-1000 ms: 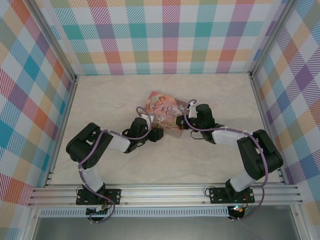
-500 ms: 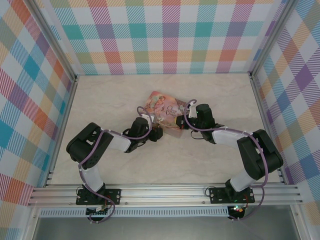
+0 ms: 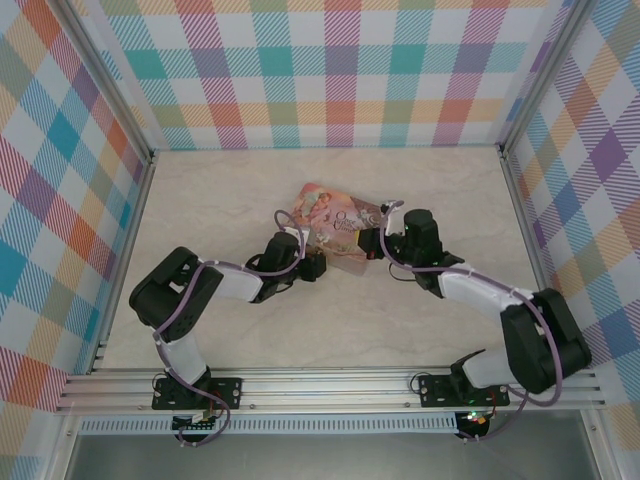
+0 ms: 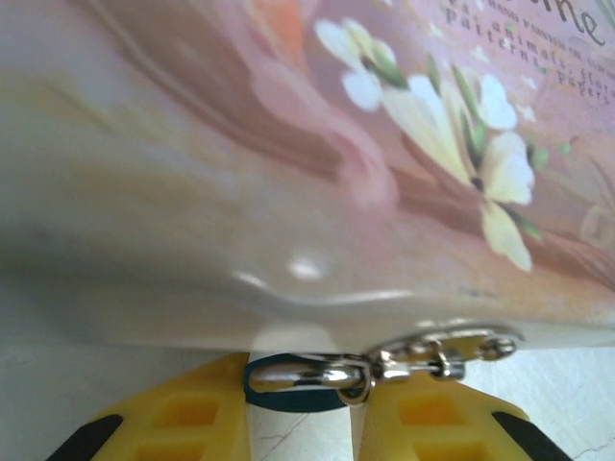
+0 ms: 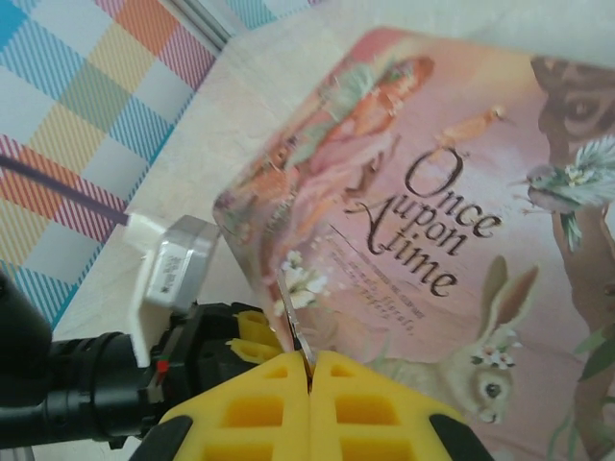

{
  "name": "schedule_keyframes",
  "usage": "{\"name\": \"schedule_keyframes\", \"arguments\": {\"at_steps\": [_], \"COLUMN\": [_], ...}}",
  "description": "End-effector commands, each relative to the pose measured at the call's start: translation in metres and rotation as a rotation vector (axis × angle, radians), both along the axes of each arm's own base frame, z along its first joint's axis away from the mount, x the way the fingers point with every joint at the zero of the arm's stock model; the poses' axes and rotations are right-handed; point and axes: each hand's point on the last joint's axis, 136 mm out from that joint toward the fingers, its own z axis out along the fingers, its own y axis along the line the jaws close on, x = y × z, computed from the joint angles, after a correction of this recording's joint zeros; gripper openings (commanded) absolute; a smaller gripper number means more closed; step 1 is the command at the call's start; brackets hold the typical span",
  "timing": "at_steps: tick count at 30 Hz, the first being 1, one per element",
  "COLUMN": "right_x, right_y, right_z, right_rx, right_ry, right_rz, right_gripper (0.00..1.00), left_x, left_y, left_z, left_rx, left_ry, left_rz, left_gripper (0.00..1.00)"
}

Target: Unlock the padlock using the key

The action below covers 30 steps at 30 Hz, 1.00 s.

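The tiny teal padlock [image 4: 293,397] sits between my left gripper's yellow fingers [image 4: 183,420], its silver shackle [image 4: 300,375] hooked into the clasp chain [image 4: 447,351] at the edge of the pink illustrated tin [image 4: 288,144]. My left gripper [image 4: 300,427] is shut on the padlock body, at the tin's near-left edge [image 3: 316,266]. My right gripper [image 5: 310,370] is shut on the thin grey key [image 5: 292,309], whose blade sticks up in front of the tin's lid [image 5: 452,192]. The right gripper [image 3: 366,245] hovers at the tin's right side, a short way from the left gripper [image 5: 245,336].
The tin [image 3: 335,222] lies mid-table, tilted, between both arms. Checked walls [image 3: 340,70] and aluminium rails [image 3: 330,385] enclose the marble-look tabletop [image 3: 220,200]. A grey label block [image 5: 178,274] on the left wrist stands close beside the key.
The right arm's elbow has swung out to the right and its gripper with the key has drawn slightly back to the right. The left gripper holds still.
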Motion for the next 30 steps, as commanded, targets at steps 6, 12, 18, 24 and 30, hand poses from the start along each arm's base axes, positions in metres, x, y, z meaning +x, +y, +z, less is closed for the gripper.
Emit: {"name": "schedule_keyframes", "arguments": {"at_steps": [6,12,18,24,30], "right_x": [-0.054,-0.082,-0.082,-0.069,-0.059], "right_y": [-0.012,-0.002,0.013,0.024,0.031], "right_z": [-0.034,-0.061,-0.071,-0.068,-0.066], "right_rx": [-0.144,-0.224,-0.248,-0.254,-0.267], "right_ry": [-0.055,-0.093,-0.134,-0.183,-0.225], "right_rz": [0.063,0.096,0.127,0.126,0.130], "right_gripper": [0.01,0.01,0.01,0.01,0.01], "left_x": [0.003,0.002,0.001,-0.002,-0.004], "left_y": [-0.020,-0.027,-0.032,-0.037,-0.037], "left_z": [0.055,0.073,0.085,0.093,0.099], "left_rx": [-0.121,-0.188,-0.252,-0.298,-0.318], "left_ry": [0.050,0.120,0.194,0.243,0.266], "left_rz": [0.020,0.051,0.086,0.104,0.123], "left_gripper": [0.23,0.22,0.20,0.19,0.17]}}
